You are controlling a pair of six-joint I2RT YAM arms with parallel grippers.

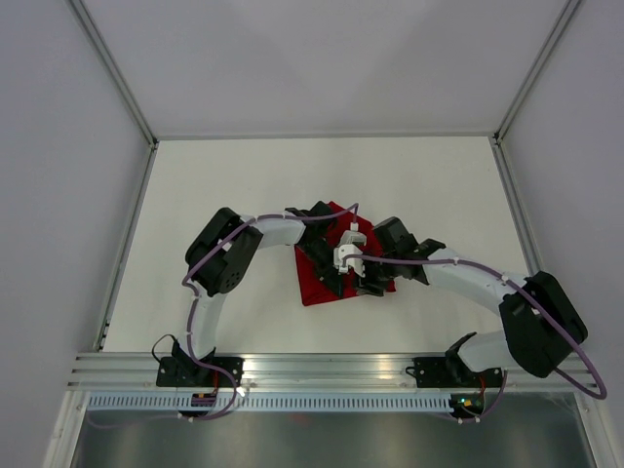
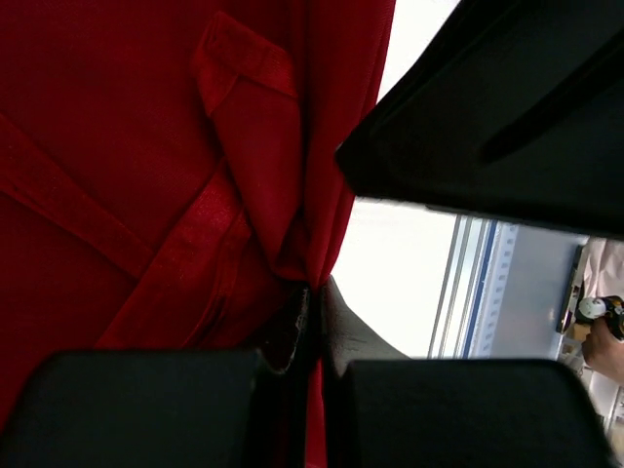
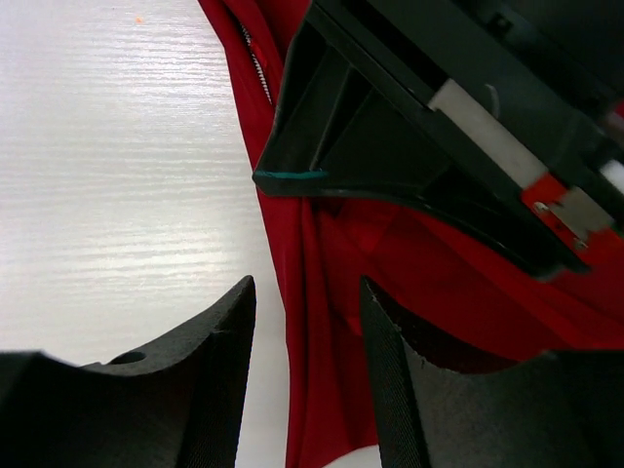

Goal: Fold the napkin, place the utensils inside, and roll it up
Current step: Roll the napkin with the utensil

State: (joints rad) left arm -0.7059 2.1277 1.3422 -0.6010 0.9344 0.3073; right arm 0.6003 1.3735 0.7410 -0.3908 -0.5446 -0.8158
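Note:
The deep-red napkin (image 1: 314,285) lies crumpled in the middle of the white table, with both grippers crowded over it. My left gripper (image 1: 331,276) is shut on a gathered fold of the napkin (image 2: 146,146); the cloth is pinched between its pads (image 2: 314,310). My right gripper (image 1: 369,283) is open, its fingers (image 3: 219,341) straddling the napkin's hanging edge (image 3: 429,273) without closing on it. The left gripper's black body (image 3: 409,117) is right above it. No utensils show in any view.
The white table (image 1: 244,195) is walled by grey panels at left, back and right. An aluminium rail (image 1: 322,366) runs along the near edge by the arm bases. The right gripper's black body (image 2: 507,117) fills the upper right of the left wrist view.

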